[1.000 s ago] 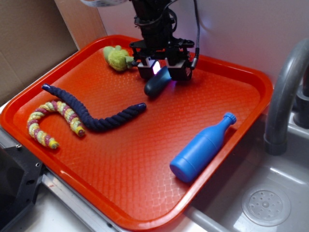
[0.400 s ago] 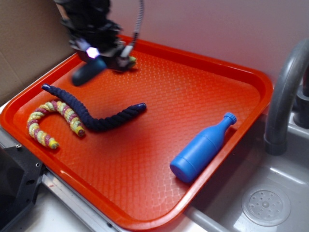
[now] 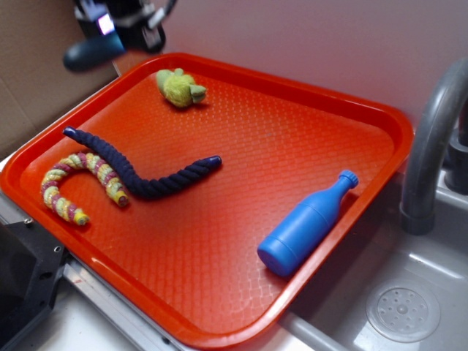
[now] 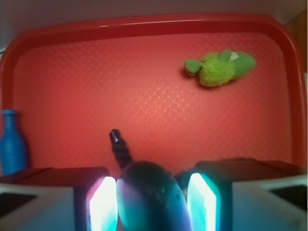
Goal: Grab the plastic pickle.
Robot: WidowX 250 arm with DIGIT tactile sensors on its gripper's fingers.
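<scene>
The plastic pickle (image 3: 93, 52) is a smooth dark capsule, and it hangs in the air past the tray's far left corner, held in my gripper (image 3: 110, 33). In the wrist view the pickle (image 4: 149, 195) fills the space between my two lit fingers (image 4: 102, 204), with my gripper (image 4: 151, 202) shut on it. The red tray (image 3: 241, 219) lies below and to the right of it.
On the tray lie a fuzzy yellow-green plush toy (image 3: 178, 87), a dark blue rope (image 3: 139, 175), a yellow-and-pink rope (image 3: 73, 183) and a blue plastic bottle (image 3: 303, 227). A grey faucet (image 3: 431, 139) and sink (image 3: 402, 307) stand at the right. A brown cardboard wall (image 3: 36, 66) is at the left.
My gripper has carried the pickle up and leftward, from the tray's back middle to above its far left corner. The plush toy, hidden a moment ago, shows again.
</scene>
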